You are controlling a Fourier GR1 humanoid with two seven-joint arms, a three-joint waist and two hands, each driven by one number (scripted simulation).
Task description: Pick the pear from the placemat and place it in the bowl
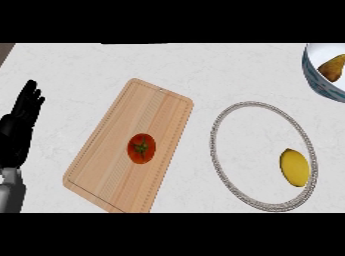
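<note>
In the head view, the pear (334,67) lies inside the bowl (313,79) at the top right of the worktop (79,70). It is brown and yellow, with its thin end pointing up and right. So the pear looks to be where it should go.

A pear like this is probably light and a bit hard, with smooth skin that can slip. Its fat round end seems the best place to hold it, not the thin neck.

The round mat (218,150) has only a lemon (294,167) on it. A tomato (141,148) sits on the wood board (112,165).

The left robot hand (16,127) rests at the left edge, fingers straight and apart, holding nothing. The right robot hand does not show.
</note>
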